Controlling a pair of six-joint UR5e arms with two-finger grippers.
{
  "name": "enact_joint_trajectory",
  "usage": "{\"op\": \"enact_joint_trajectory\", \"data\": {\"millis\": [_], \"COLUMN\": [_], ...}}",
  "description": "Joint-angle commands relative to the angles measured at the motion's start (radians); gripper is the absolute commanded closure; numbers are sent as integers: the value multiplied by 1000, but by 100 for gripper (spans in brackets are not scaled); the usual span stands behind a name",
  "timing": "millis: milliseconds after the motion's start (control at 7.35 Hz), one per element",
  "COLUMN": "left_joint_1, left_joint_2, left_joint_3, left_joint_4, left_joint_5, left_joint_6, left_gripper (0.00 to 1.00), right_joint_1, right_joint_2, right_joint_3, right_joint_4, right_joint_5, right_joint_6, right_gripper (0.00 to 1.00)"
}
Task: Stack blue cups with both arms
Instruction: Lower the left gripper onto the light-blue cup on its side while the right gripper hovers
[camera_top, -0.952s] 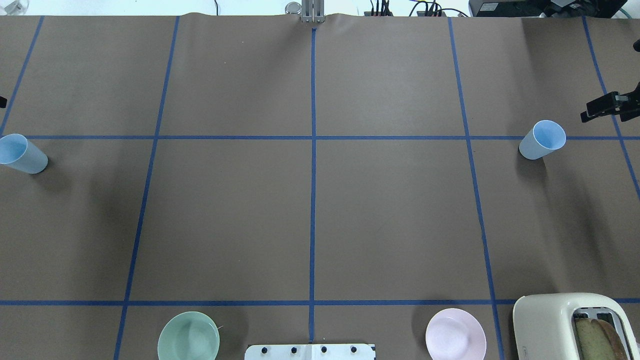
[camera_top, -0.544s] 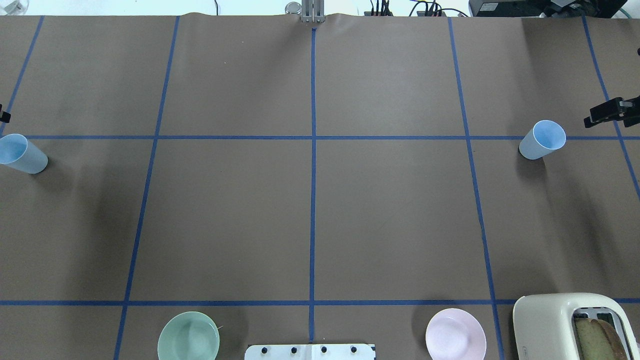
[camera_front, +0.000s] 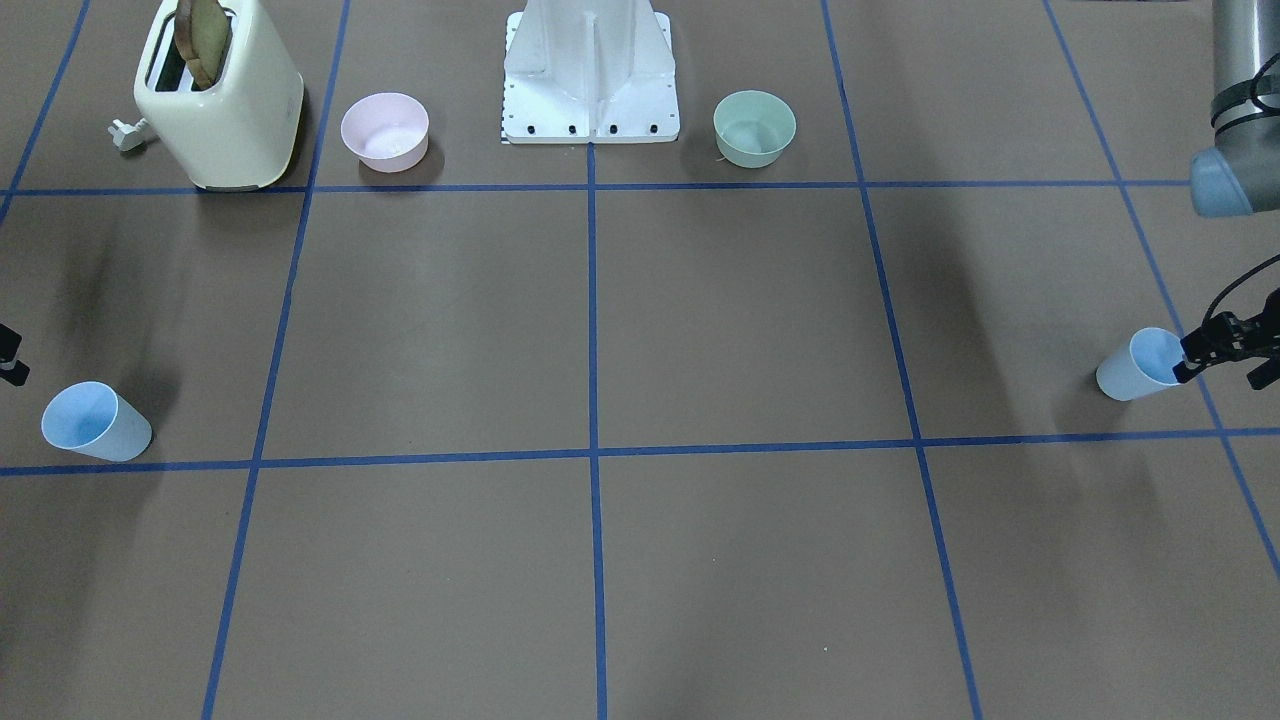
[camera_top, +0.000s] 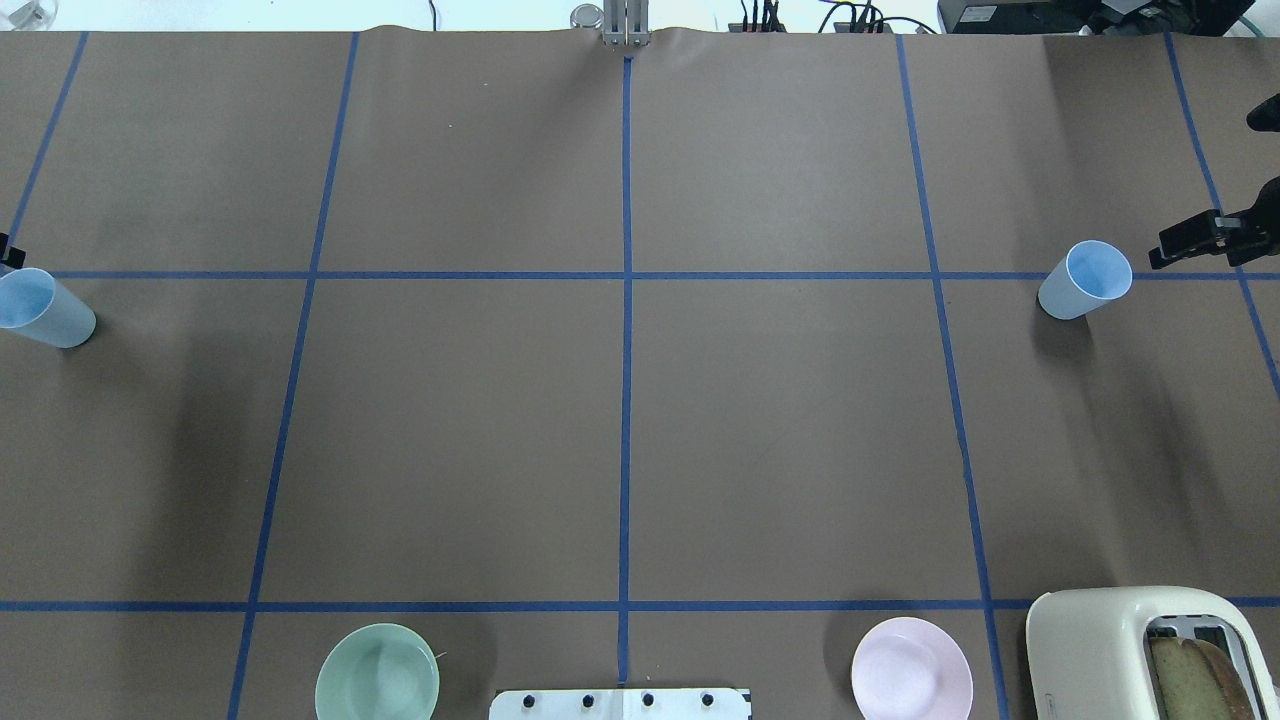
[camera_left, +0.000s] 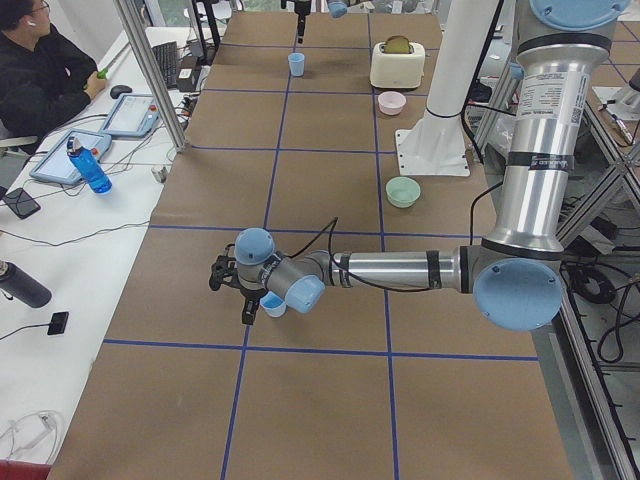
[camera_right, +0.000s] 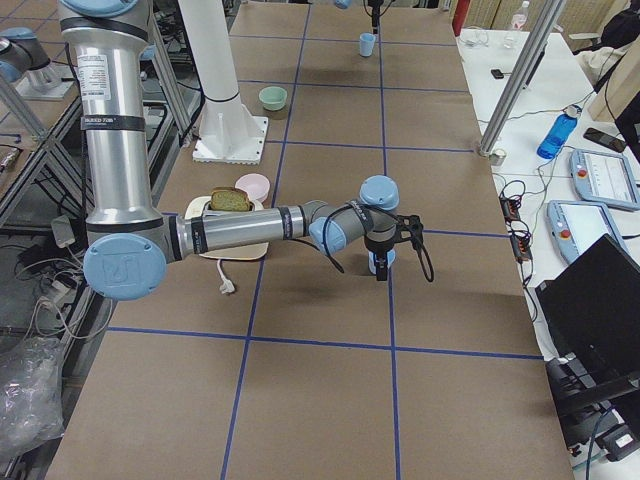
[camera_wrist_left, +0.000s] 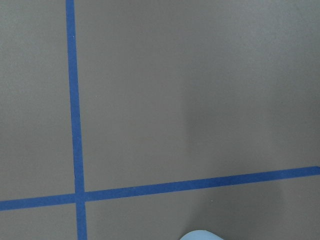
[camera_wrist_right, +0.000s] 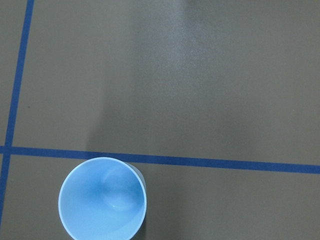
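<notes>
Barely begun, I am hovering spread, empty left fingers (camera_front: 1188, 368) by one blue cup (camera_front: 1135, 372) and right fingers (camera_top: 1175, 248), likewise, near the other blue cup (camera_top: 1082, 283), nothing stacked.

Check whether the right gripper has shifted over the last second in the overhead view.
Yes. The right gripper has moved down the overhead view toward the horizontal tape line, ending closer to the right blue cup, which stayed put.

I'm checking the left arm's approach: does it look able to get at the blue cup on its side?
Probably yes: the left hand hangs right beside that blue cup, seemingly open, and nothing stands between them.
</notes>
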Motion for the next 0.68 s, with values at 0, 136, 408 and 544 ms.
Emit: {"op": "enact_joint_trajectory", "data": {"millis": [0,136,408,544], "left_joint_1": [13,20,37,40], "left_joint_2": [13,20,49,49], "left_joint_3": [6,4,10,13], "left_joint_4": [-14,-16,-60,-63], "left_joint_5": [3,3,5,5], "left_joint_6": [2,2,3,3], "left_gripper": [2,2,2,2], "right_joint_1": [-1,-1,-1,-1], "right_joint_2": [0,0,2,2], "right_joint_3": [2,2,4,4], "right_joint_4": [0,0,0,0], "right_joint_5": [3,3,4,4], "right_joint_6": [0,0,0,0], "right_gripper": [0,0,0,0]}}
